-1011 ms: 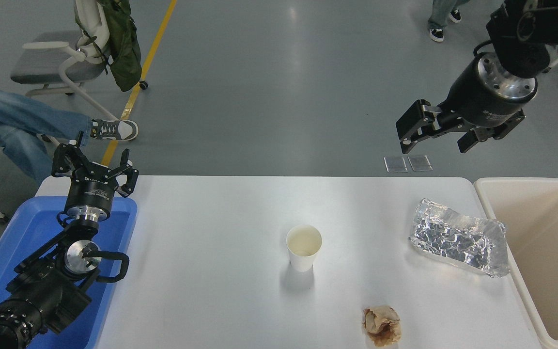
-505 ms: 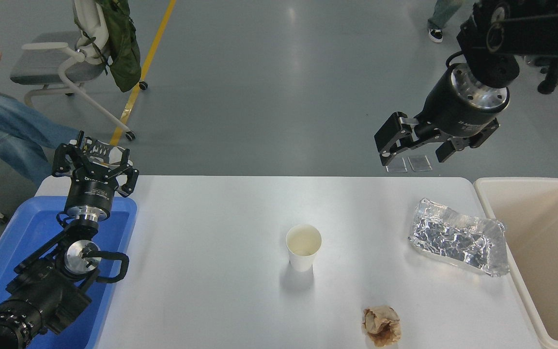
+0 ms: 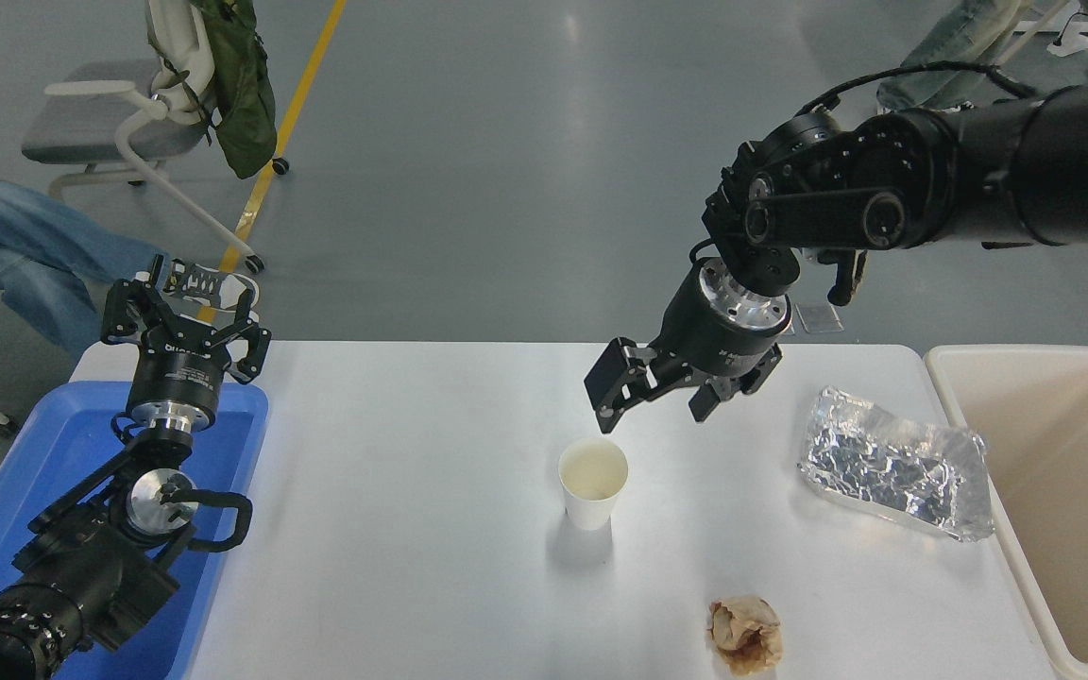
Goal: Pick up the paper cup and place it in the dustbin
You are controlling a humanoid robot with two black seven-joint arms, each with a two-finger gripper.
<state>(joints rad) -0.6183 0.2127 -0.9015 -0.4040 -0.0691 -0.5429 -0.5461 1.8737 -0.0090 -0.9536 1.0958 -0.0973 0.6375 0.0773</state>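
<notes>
White paper cup (image 3: 592, 482) stands upright mid-table. The right gripper (image 3: 653, 404) hangs well above and behind its rim, fingers spread, holding nothing. The left gripper (image 3: 183, 321) sits parked over the blue tray (image 3: 53, 453), fingers apart.

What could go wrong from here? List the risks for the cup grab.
1. The cup stands upright, light and empty-looking; the open right hand is above and just behind its rim, so an off-centre descent could tip it.
2. Squeezing hard may crush its thin paper wall.
3. The route to the dustbin passes over the foil; a low carry might snag it.
The left hand is parked over the blue tray.
</notes>
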